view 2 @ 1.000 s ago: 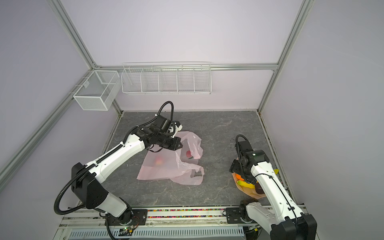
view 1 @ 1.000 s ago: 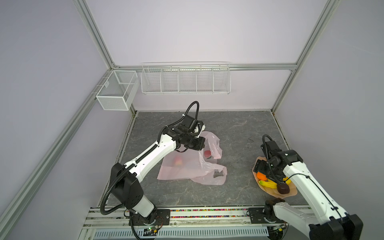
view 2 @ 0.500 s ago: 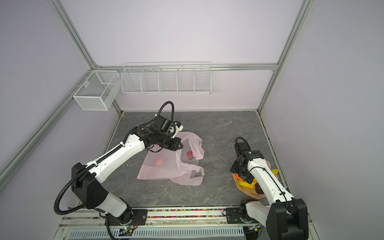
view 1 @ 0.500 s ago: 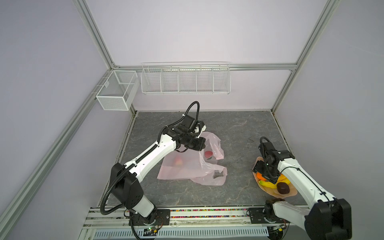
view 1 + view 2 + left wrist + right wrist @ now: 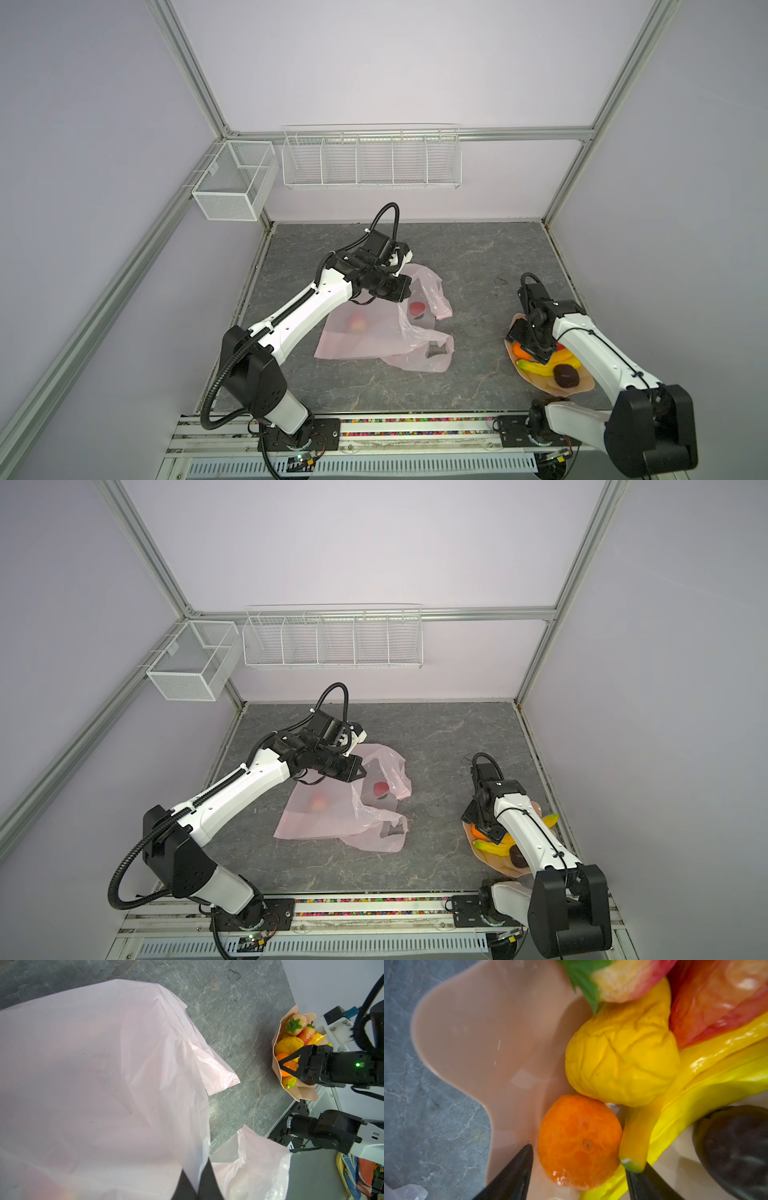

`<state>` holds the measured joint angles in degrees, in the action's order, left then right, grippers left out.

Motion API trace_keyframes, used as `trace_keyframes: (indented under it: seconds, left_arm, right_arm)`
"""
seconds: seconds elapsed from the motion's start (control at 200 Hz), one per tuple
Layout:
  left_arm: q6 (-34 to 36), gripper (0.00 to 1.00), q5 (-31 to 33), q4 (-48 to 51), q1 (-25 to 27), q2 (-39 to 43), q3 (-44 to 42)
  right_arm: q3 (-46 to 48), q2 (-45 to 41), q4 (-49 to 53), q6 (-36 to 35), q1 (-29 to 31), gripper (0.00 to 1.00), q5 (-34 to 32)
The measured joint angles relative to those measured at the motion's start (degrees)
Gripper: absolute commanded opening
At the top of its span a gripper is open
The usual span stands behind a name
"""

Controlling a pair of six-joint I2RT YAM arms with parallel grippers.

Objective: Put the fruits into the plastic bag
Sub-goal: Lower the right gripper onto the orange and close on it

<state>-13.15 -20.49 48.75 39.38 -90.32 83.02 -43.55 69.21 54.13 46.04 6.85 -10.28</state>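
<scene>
The pale-pink plastic bag [image 5: 374,336] lies left of centre. My left gripper [image 5: 409,286] is shut on its upper rim [image 5: 197,1176] and holds the mouth up. Two reddish fruits show in the bag, one at the mouth [image 5: 417,308] and one through the film [image 5: 356,322]. At the right, the peach plate [image 5: 577,390] holds the orange [image 5: 579,1142], bananas [image 5: 695,1095], a wrinkled yellow fruit [image 5: 623,1064] and a dark fruit [image 5: 733,1151]. My right gripper [image 5: 581,1159] is down in the plate, open, its fingers either side of the orange.
A long white wire basket [image 5: 372,158] hangs on the back wall and a mesh box [image 5: 232,183] on the left wall. The arms' base rail [image 5: 415,428] runs along the front edge. The plate sits close to the right wall frame.
My right gripper has dropped lower into the plate and its jaws have narrowed round the orange. The left arm holds the bag as before.
</scene>
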Motion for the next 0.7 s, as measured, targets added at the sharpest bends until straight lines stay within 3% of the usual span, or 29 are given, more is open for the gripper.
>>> trace_keyframes:
  seconds: [0.41, 0.7]
  left_arm:
    - [0.2, 0.00, 0.1, 0.9, 0.0, 0.0, 0.0]
    - [0.3, 0.00, 0.1, 1.1, 0.0, 0.0, 0.0]
  right_arm:
    - [0.3, 0.7, -1.5, -0.2, -0.1, 0.46, 0.0]
    - [-1.6, -4.6, 1.8, -0.2, -0.1, 0.43, 0.0]
